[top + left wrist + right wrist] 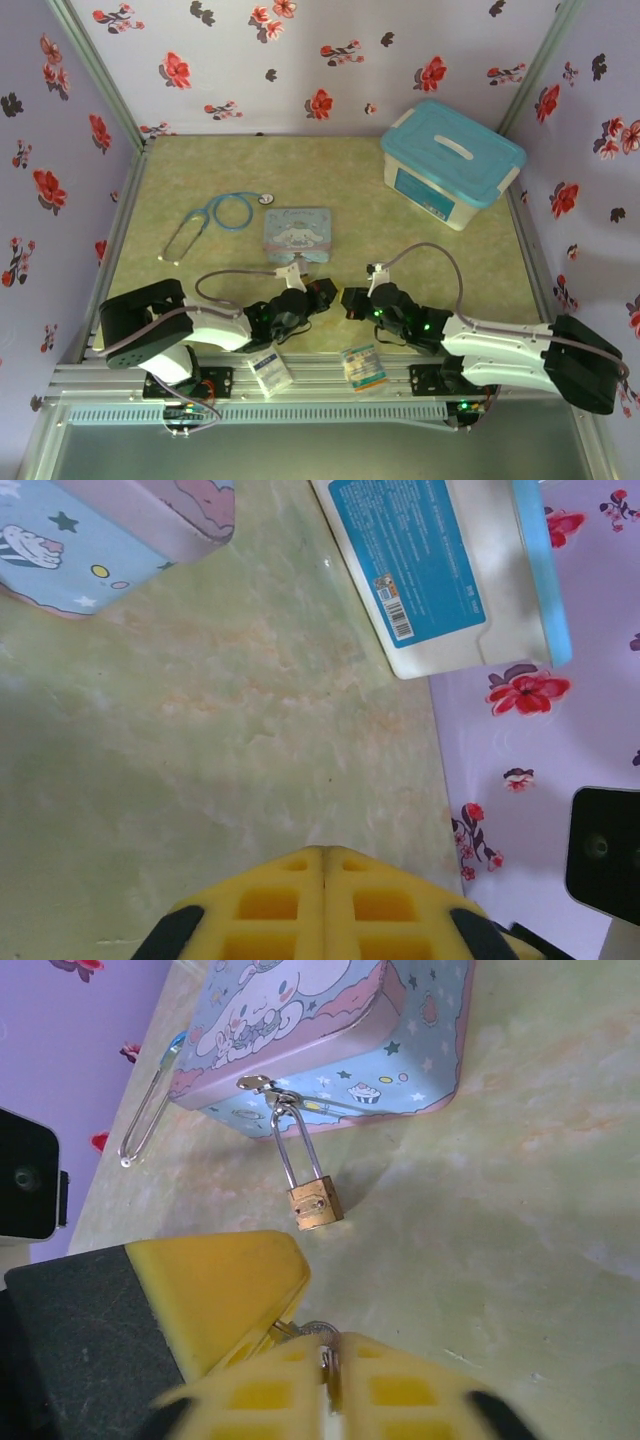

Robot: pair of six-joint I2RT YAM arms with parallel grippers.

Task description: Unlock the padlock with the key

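Near the surface's (520,1260) near edge: left pincer (323,852) clamped shut on the key; right pincer (328,1360) all but closed on the key (318,1332), mostly hidden between pads. Likely step: passing key from right pincer to left. Farther, mid-surface: padlock (315,1203) shackled to hasp (258,1084) of tin (330,1040). Next: line blade up with keyhole, too small to make out.

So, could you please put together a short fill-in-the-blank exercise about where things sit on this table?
1. The padlock hangs from the cartoon tin by its ___.
2. The storage box stands in the table's far ___ corner.
3. The stethoscope lies to the ___ of the tin.
4. The left claw has its fingers pressed ___.
Missing words: shackle; right; left; together.
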